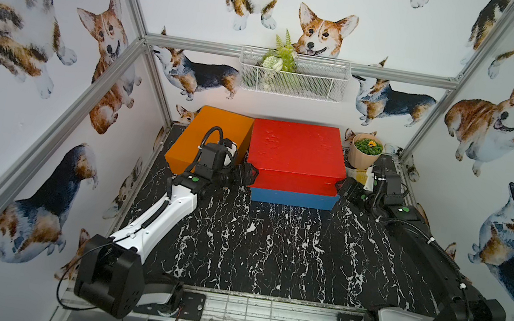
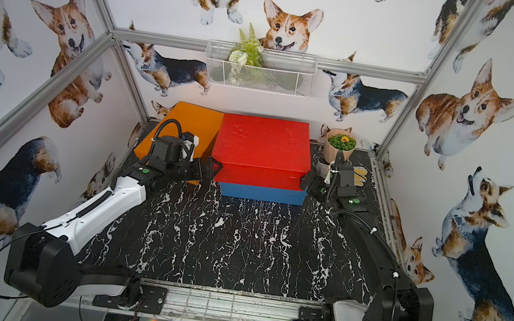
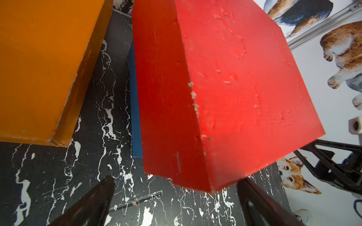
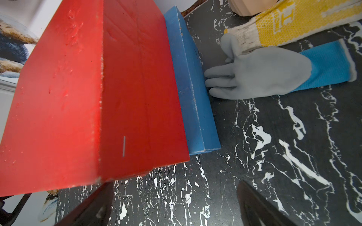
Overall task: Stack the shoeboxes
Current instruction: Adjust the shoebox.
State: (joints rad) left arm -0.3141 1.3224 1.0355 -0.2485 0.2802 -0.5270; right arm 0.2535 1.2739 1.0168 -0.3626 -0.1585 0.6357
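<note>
Left fingers (image 1: 249, 175) and right fingers (image 1: 346, 187) spread wide, flanking red shoebox (image 1: 296, 150), stacked on blue shoebox (image 1: 293, 198)

1. Red shoebox (image 3: 235, 78): matt paint, lumpy and pitted, chipped pale along its edges.
2. Orange shoebox (image 3: 39, 68) and blue shoebox (image 4: 192, 88): matt, smoother paint.
3. Surface (image 4: 274, 156): black marble-look sheet, white-veined, scuffed.
4. Glove (image 4: 264, 72): grey rubbery palm, blue knit cuff.
</note>
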